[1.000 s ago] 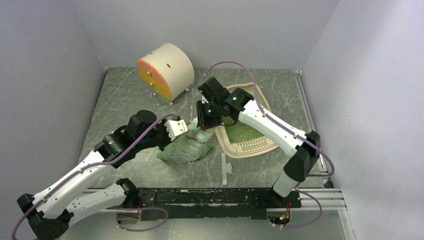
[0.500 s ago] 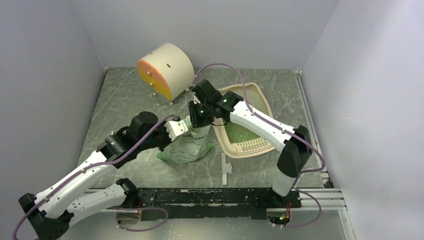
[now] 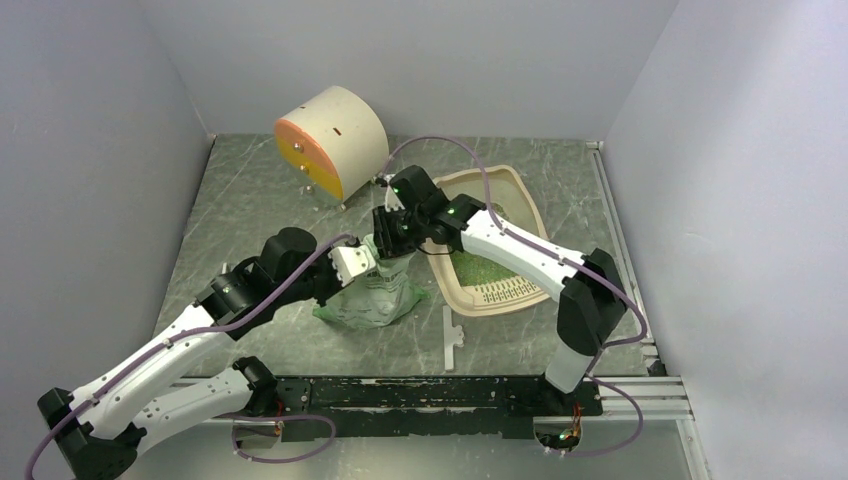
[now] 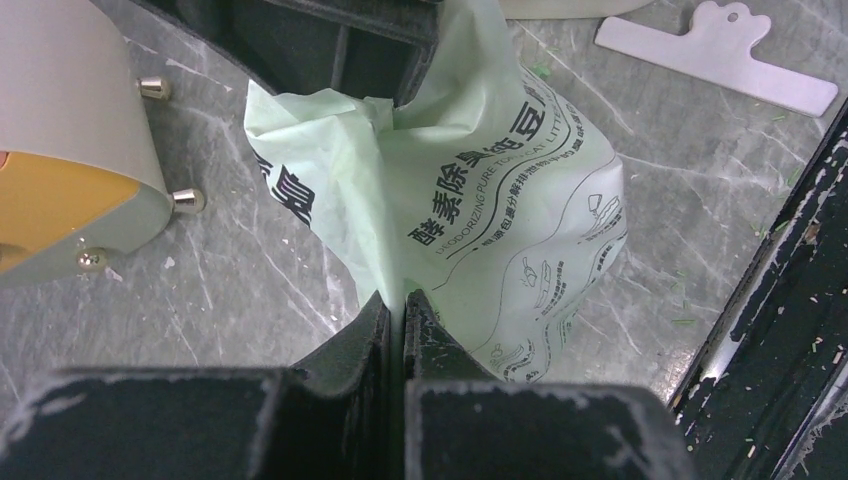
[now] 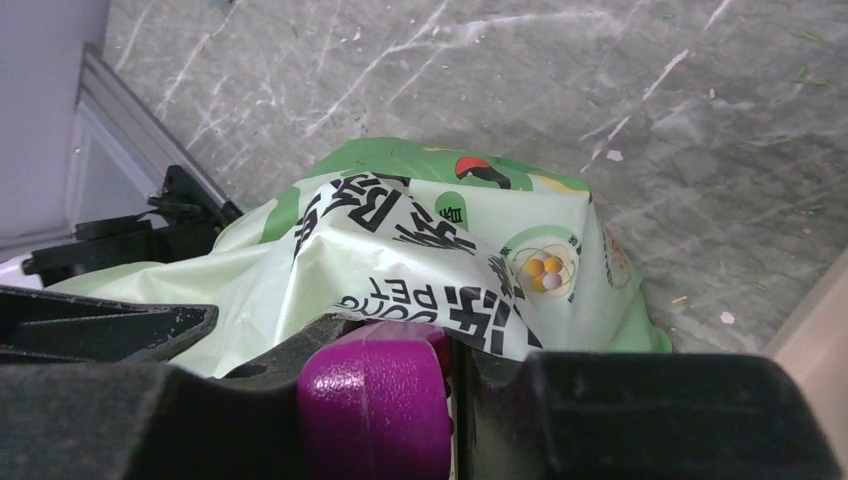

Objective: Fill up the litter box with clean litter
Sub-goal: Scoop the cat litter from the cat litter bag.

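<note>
The beige litter box (image 3: 527, 205) lies right of centre, with a patch of green clean litter (image 3: 483, 265) near its slotted grille (image 3: 508, 292). A corner of the box shows in the right wrist view (image 5: 818, 330). The light-green litter bag (image 3: 375, 298) stands left of the box. My left gripper (image 3: 360, 263) is shut on the bag's upper edge (image 4: 403, 300). My right gripper (image 3: 388, 232) is at the bag's top, shut on a small magenta cutter. The cutter's tip is hidden behind the crumpled bag (image 5: 430, 250).
A cream half-cylinder cabinet with an orange face (image 3: 330, 140) stands at the back left on brass feet (image 4: 188, 200). A white flat clip (image 3: 453, 337) lies in front of the box and shows in the left wrist view (image 4: 720, 55). A black rail (image 3: 440, 392) runs along the near edge.
My right gripper has moved left with the cutter, along the top of the bag. The left gripper has kept its hold and barely shifted.
</note>
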You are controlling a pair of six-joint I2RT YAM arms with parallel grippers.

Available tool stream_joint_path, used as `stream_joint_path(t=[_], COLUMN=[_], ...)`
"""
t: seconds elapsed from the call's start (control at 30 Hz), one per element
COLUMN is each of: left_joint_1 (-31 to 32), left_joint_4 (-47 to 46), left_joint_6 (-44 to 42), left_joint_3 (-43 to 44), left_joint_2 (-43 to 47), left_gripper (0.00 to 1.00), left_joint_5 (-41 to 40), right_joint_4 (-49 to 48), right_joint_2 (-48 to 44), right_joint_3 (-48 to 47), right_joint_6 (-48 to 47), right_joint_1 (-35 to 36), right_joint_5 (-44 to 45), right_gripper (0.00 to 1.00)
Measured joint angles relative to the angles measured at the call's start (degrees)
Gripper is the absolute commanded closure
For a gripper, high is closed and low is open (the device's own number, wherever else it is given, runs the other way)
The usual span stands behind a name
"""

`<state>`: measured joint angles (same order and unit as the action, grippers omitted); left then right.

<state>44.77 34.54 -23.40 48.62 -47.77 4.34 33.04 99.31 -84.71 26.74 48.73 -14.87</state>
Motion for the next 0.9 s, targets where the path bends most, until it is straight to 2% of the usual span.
stream_joint_path(t=[0.3, 0.67, 0.9], left_joint_1=[0.02, 0.04, 0.07], left_joint_4=[-0.2, -2.05, -1.64], left_joint_6=[-0.59, -1.36, -2.08], left_joint_3=[0.02, 0.42, 1.64], left_joint_2=[0.22, -0.2, -1.16], left_gripper=[0.95, 0.95, 0.95], left_joint_5=[0.52, 2.47, 3.45], right_joint_4=[-15.39, -42.71, -46.62], right_joint_2=[-4.35, -11.74, -18.03], right_joint_3=[12.68, 34.93, 41.05], right_joint_6=[4.66, 25.27, 32.76], right_joint_1=[-3.61, -11.39, -15.5], right_joint_5=[-10.73, -25.77, -28.61], right_gripper=[1.0, 1.0, 1.0])
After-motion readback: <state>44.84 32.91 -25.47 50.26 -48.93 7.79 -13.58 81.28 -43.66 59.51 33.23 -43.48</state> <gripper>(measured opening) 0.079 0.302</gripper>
